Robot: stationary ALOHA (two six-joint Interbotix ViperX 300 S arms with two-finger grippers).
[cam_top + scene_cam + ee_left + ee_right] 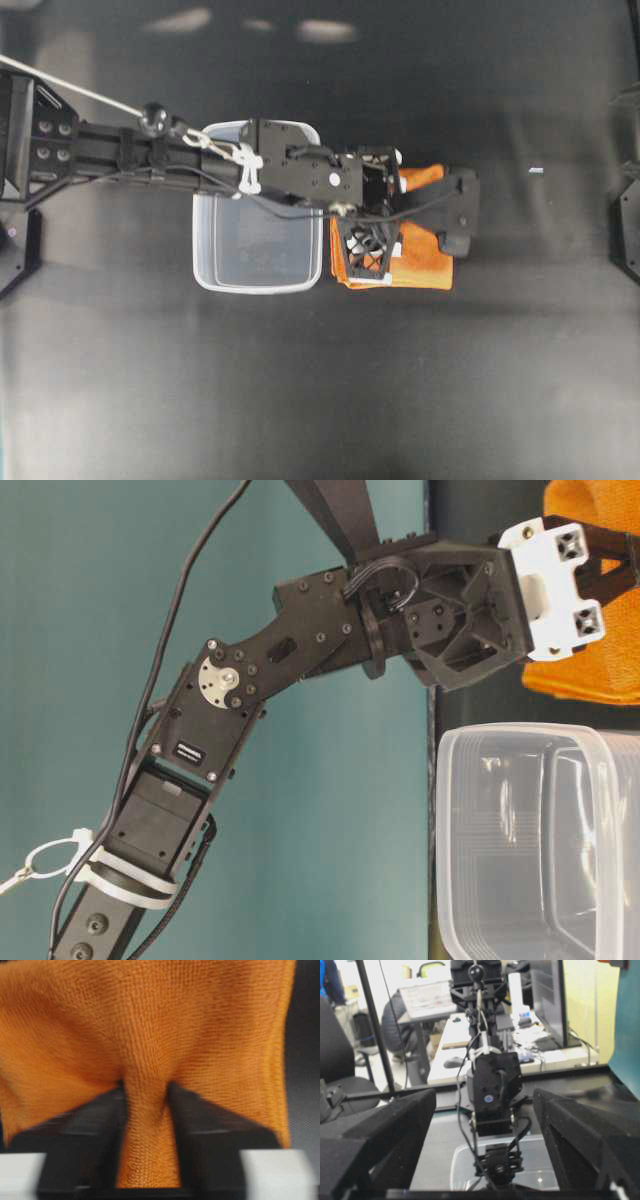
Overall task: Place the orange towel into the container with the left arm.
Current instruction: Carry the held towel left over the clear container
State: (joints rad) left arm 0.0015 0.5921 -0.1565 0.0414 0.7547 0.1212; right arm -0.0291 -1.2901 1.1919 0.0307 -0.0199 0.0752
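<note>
- Left arm (200, 160) extends across the container (255, 275).
- Left pincer (420, 225) sits over the orange towel (415, 265), just beside the container on the dark surface (320, 400).
</note>
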